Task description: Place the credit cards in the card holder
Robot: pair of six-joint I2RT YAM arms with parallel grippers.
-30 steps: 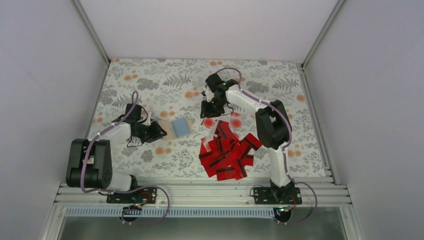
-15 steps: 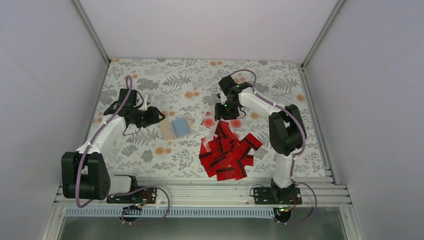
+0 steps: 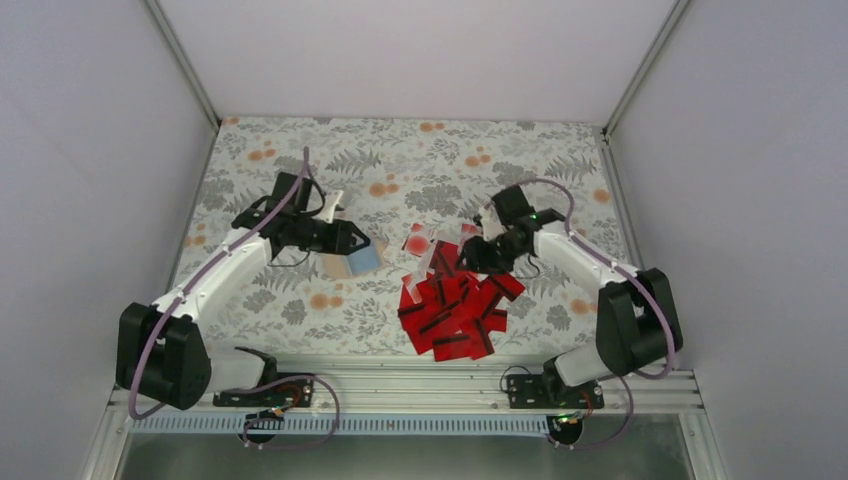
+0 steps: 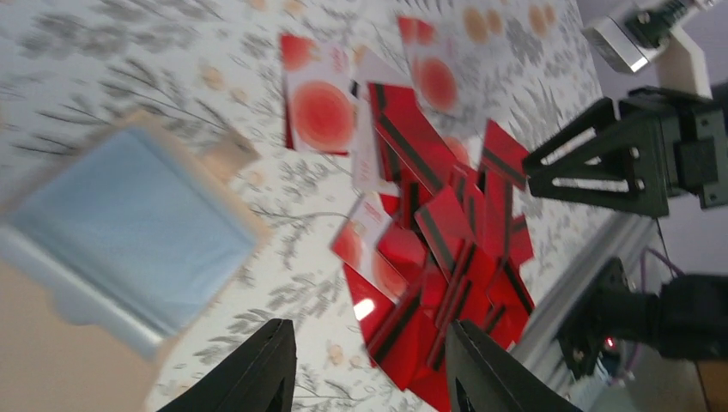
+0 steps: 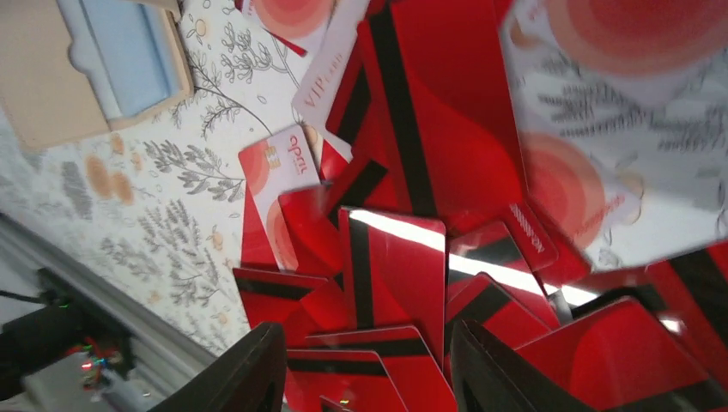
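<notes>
Hovering released and empty, the left jaws hang well above the holder (image 3: 358, 260); the right jaws, likewise parted and empty, hang over the cards (image 3: 455, 305) heaped beneath them on the counter (image 3: 300, 150).

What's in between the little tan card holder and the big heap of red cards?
Just bare flowery cloth. The top view shows that strip between the card holder and the red cards; the left wrist view agrees.

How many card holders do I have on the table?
1. The holder lies left of the card pile, with the left claw over its far corner. No second one shows.
</notes>
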